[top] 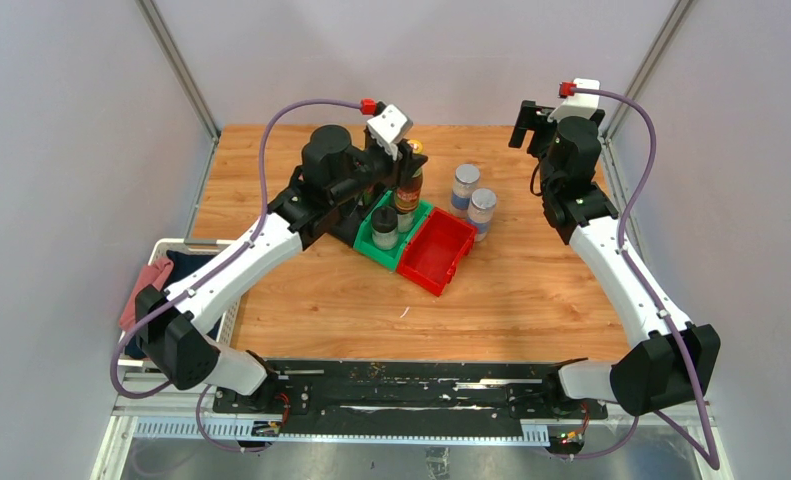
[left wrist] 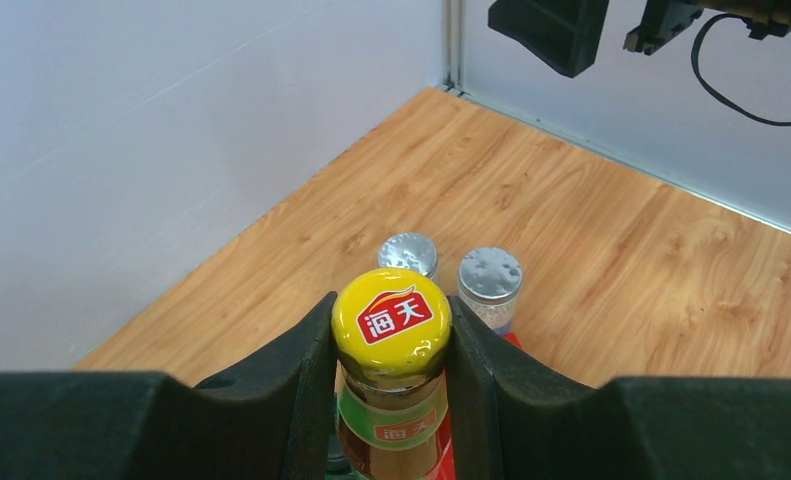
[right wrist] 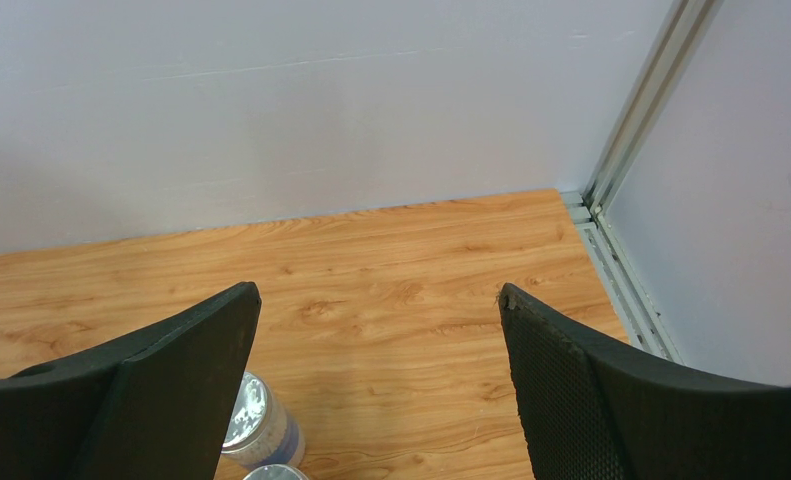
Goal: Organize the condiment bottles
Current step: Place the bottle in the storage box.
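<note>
Progress: by the look of it about half done. Three bottles are binned, one is in hand, and two are waiting.
Red bin: nearest the table's front edge, side by side with the green bin.
Green bin: holds a squat bottle, clear with a black cap, standing upright.
Left tool: clamped shut on the neck of a brown bottle just under its yellow cap, above the green bin's far end.
Shakers: two silver-lidded ones stand close together on bare wood just past the red bin, unsorted.
Right tool: jaws spread wide and gripping nothing, up near the far right corner.
Left to do: set the brown bottle down and bin both shakers.
Hidden: the left arm covers the table behind the green bin. A second brown and a second black-capped bottle partly show. It is unclear whether the gripped bottle's base rests in the bin or hangs above it.
</note>
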Action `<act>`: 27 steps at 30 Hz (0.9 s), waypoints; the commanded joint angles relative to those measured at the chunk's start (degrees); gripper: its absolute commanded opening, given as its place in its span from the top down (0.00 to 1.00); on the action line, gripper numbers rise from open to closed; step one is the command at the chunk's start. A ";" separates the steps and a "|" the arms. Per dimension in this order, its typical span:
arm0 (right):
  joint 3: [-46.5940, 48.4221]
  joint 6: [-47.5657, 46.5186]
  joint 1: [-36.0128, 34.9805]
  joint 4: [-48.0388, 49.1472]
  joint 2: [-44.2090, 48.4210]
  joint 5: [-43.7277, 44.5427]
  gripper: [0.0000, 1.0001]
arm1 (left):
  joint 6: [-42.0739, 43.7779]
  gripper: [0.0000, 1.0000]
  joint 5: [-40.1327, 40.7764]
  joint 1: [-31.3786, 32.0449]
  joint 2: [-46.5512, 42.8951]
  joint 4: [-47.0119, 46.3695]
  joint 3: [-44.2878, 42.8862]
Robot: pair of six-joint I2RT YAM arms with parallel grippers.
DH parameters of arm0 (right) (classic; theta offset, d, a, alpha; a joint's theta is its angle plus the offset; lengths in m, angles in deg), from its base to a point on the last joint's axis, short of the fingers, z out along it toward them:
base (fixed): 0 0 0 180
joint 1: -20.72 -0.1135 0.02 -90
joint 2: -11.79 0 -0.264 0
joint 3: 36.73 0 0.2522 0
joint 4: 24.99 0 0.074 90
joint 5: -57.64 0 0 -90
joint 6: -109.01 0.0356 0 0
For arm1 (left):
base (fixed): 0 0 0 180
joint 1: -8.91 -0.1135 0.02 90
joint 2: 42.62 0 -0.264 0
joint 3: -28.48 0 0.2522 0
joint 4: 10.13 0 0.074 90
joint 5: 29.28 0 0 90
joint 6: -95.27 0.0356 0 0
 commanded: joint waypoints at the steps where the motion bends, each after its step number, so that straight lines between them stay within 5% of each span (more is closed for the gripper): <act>1: -0.90 1.02 0.12 1.77 0.93 -0.09 0.07 | -0.19 1.00 1.30 -0.87 -0.59 -2.33 -3.71; 27: -0.54 1.07 0.02 1.77 0.80 -0.20 0.07 | -3.57 1.00 1.63 -6.97 -2.18 -1.79 -2.68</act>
